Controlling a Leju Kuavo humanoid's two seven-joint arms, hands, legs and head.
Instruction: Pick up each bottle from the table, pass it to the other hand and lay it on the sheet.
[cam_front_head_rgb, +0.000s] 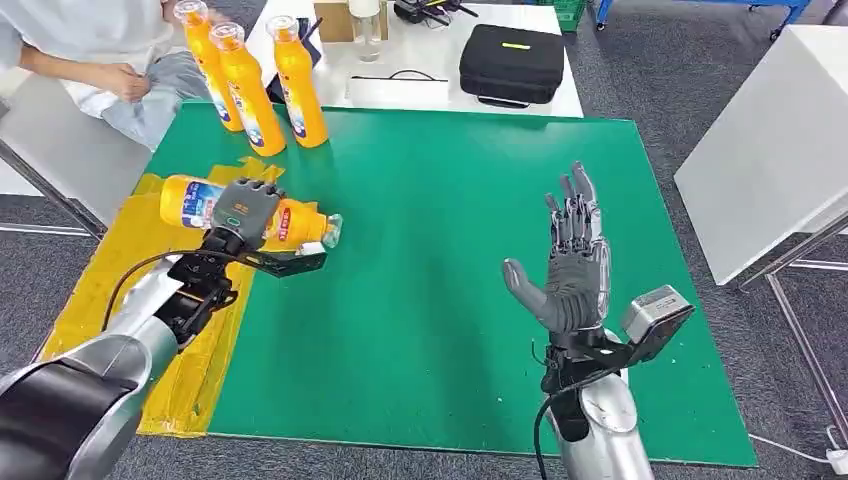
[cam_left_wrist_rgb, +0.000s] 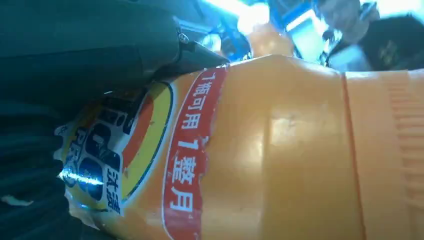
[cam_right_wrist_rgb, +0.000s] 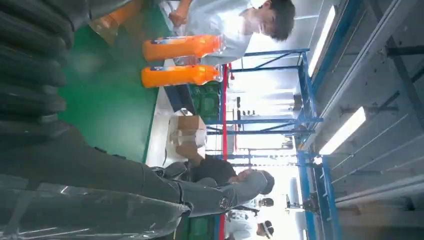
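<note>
1. Looking down through the head view, I see my left hand (cam_front_head_rgb: 243, 212) wrapped over an orange bottle (cam_front_head_rgb: 190, 201) that is turned on its side, its fingers curled across the label.
2. That bottle is held in the air above the yellow sheet (cam_front_head_rgb: 120, 290) at the left edge of the green mat (cam_front_head_rgb: 440, 230), with its clear cap end reaching out over the green.
3. From the left wrist view, the same bottle (cam_left_wrist_rgb: 280, 150) is pressed close against the dark fingers (cam_left_wrist_rgb: 100, 45), its red label strip and orange body plain to read.
4. My right hand (cam_front_head_rgb: 573, 262) is held above the green mat, well apart from the bottle, palm up, with its fingers spread and straight and nothing in it.
5. Three more orange bottles (cam_front_head_rgb: 255, 85) stand upright together at the far left corner of the mat, just beyond the sheet; two of them (cam_right_wrist_rgb: 180, 61) also appear in the right wrist view.
6. A person in a white top (cam_front_head_rgb: 95, 50) sits just beside those standing bottles, at the far left.
7. A black case (cam_front_head_rgb: 512, 63) rests on the white table (cam_front_head_rgb: 560, 100) beyond the mat.
</note>
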